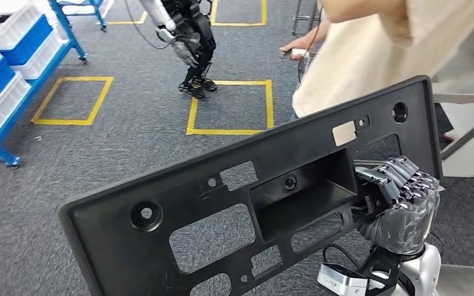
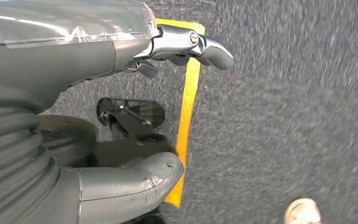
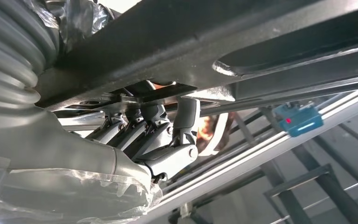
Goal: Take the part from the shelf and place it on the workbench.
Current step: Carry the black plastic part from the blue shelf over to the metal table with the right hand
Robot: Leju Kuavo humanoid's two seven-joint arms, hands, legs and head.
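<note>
The right hand [image 1: 401, 203] grips the part [image 1: 247, 203], a long black plastic panel with cut-outs, near one end, fingers [image 3: 168, 135] hooked through an opening from the front; the panel hangs in the air, tilted, its far end dipping low to the robot's left and unsupported. The left hand [image 2: 121, 93] hangs beside the body over grey carpet and a yellow floor line [image 2: 186, 116], fingers apart and holding nothing. This looks like the carry from shelf to workbench, so the grip should stay firm and the wrist steady, since the long free end will likely swing and lever against the fingers; bringing the left hand under the low end could help. Just beyond the panel stands a person [image 1: 376, 49] in a light shirt, close enough to be brushed in a turn. Farther off are another robot's legs [image 1: 197, 61] and a blue rack of bins [image 1: 12, 74].
</note>
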